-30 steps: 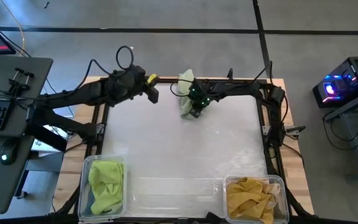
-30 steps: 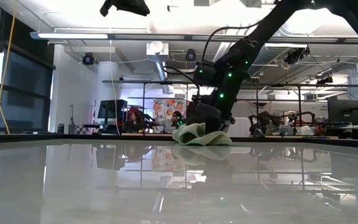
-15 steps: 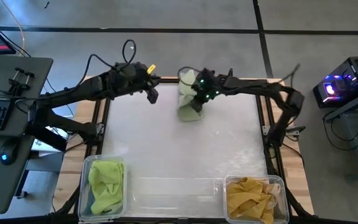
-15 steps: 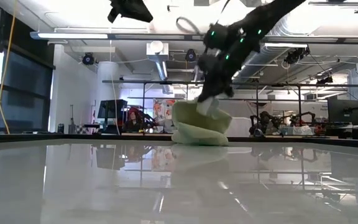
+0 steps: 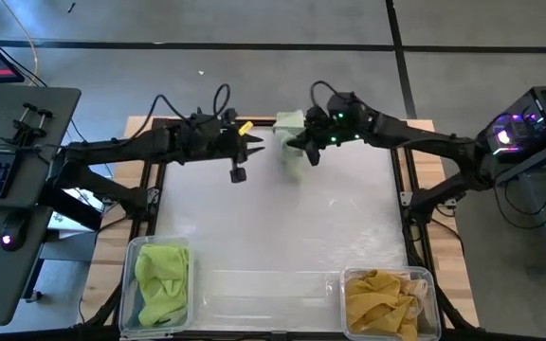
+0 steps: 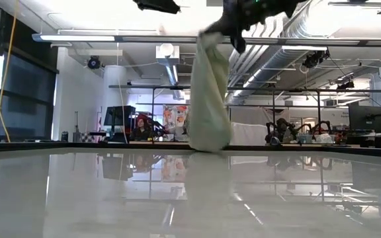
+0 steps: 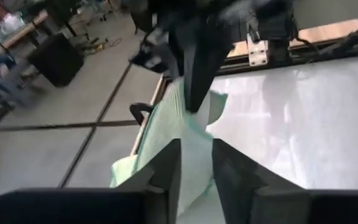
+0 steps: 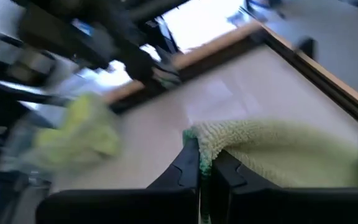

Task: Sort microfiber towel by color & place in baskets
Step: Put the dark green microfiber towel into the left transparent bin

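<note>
White worktop (image 5: 282, 227) is seen beneath a pale green towel (image 6: 208, 99), pinched at its top edge by the closed right tool (image 5: 303, 144) near the far edge. Left tool (image 5: 239, 173) is held open alongside. A shallow pinch could let it slip before the green-towel basket (image 5: 131, 313).

The white, black-framed table (image 5: 282, 227) carries two clear baskets well away from both arms' jaws: one (image 5: 160, 282) holding green towels (image 5: 162, 277) and one (image 5: 389, 303) holding yellow towels (image 5: 383, 301).
</note>
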{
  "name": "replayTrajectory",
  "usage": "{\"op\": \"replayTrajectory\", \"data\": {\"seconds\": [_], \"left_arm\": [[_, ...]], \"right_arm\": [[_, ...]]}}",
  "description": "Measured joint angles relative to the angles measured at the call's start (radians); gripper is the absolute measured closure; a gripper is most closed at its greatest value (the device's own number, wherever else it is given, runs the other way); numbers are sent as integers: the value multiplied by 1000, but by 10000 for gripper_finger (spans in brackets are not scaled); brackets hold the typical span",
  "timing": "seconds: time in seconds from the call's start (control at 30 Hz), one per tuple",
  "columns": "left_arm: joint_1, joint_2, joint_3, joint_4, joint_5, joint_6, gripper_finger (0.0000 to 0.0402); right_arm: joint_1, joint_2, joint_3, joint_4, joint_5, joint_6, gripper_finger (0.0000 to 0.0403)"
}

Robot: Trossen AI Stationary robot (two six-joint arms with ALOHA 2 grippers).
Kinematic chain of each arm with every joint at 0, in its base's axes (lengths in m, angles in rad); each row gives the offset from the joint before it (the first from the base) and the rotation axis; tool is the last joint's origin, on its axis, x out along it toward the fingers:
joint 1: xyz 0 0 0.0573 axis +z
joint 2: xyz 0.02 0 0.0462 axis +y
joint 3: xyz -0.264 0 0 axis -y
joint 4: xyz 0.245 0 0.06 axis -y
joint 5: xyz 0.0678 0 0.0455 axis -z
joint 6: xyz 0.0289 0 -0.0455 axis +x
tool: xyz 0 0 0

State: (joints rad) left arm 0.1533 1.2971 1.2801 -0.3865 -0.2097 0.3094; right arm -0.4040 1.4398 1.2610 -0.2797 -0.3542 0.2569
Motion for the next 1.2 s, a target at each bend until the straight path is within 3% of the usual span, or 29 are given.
{"op": "replayTrajectory", "data": {"seconds": [0.3, 0.43, 0.6, 0.77, 0.9, 1.07, 1.2], "left_arm": [[-12, 85, 0, 44, 30, -87, 212], [-12, 129, 0, 50, 139, -72, 173], [-12, 209, 0, 47, 371, -106, 164], [-32, 282, 0, 46, 526, -151, 192], [-68, 304, 0, 50, 537, -140, 255], [-92, 298, 0, 51, 538, -142, 381], [-101, 240, 0, 47, 517, -196, 388]], "right_arm": [[107, -68, 1, 139, -47, 143, 402], [159, -72, 1, 189, -39, 224, 402], [218, -72, 1, 243, 115, 299, 402], [266, -79, 1, 269, 232, 360, 402], [335, -129, 1, 222, 322, 393, 402], [444, -225, 2, 41, 528, 426, 402], [527, -272, 2, -91, 646, 482, 402]]}}
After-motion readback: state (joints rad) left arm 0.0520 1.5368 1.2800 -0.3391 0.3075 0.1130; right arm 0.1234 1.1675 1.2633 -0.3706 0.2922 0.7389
